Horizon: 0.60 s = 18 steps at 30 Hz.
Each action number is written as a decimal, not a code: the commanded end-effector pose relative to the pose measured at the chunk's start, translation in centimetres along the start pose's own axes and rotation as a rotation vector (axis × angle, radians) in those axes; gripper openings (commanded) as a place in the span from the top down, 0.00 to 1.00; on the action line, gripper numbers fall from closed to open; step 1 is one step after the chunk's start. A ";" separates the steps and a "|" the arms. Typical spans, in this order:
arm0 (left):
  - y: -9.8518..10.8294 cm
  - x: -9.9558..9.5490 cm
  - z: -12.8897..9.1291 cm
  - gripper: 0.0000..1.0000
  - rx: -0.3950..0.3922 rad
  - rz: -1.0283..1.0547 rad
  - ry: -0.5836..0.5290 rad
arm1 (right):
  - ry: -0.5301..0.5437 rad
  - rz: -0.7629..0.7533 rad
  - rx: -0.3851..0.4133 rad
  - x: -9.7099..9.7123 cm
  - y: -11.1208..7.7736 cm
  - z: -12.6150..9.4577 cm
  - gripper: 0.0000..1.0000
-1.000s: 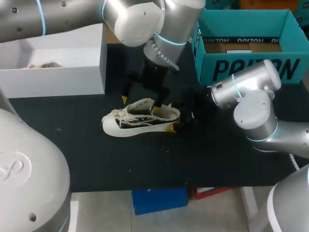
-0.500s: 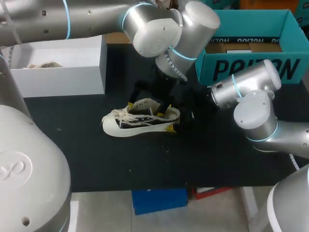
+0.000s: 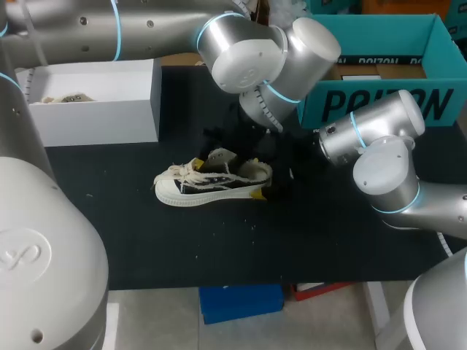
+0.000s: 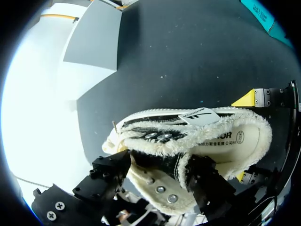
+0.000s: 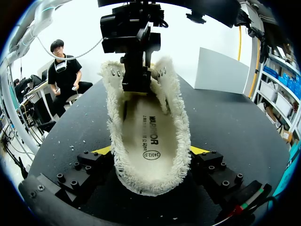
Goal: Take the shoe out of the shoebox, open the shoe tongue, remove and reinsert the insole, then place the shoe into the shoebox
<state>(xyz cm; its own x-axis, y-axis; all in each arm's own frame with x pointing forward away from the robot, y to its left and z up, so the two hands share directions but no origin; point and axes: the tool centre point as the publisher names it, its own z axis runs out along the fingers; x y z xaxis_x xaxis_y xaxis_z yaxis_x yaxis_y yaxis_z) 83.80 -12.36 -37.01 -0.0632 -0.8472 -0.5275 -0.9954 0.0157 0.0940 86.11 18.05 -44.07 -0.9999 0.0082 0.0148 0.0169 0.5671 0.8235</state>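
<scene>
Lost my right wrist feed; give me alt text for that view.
A fleece-lined shoe seen from behind its heel, gripped at the heel between the yellow-tipped fingers of the right gripper, its printed insole lying flat inside. Ahead, the left gripper hangs over the front of the shoe's opening, touching the lining there.

Silver-grey arms, fat rounded joint housings: left arm (image 3: 241,58), right arm (image 3: 379,160). Thin light-blue rings at the joints. Small dark screw heads along the left arm's long link. Ribbed grey-white band near the left wrist, possibly a cable sleeve. Matte black blocky hands: left hand (image 4: 160,174) with cross-head screws, right hand (image 5: 150,155) with cap screws, yellow tips, red and green wires alongside.
</scene>
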 end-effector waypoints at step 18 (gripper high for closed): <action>-0.4 -0.9 -1.4 1.00 0.019 -0.009 0.030 | -0.002 0.001 0.002 -0.2 0.0 0.3 1.00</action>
<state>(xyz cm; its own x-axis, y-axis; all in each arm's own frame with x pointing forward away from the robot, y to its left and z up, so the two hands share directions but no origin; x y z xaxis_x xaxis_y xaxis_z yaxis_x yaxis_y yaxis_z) 84.36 -12.88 -36.40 -0.0556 -0.8550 -0.5157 -0.9967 0.0172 0.0789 86.12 18.05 -44.07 -0.9999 0.0084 0.0148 0.0170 0.5671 0.8235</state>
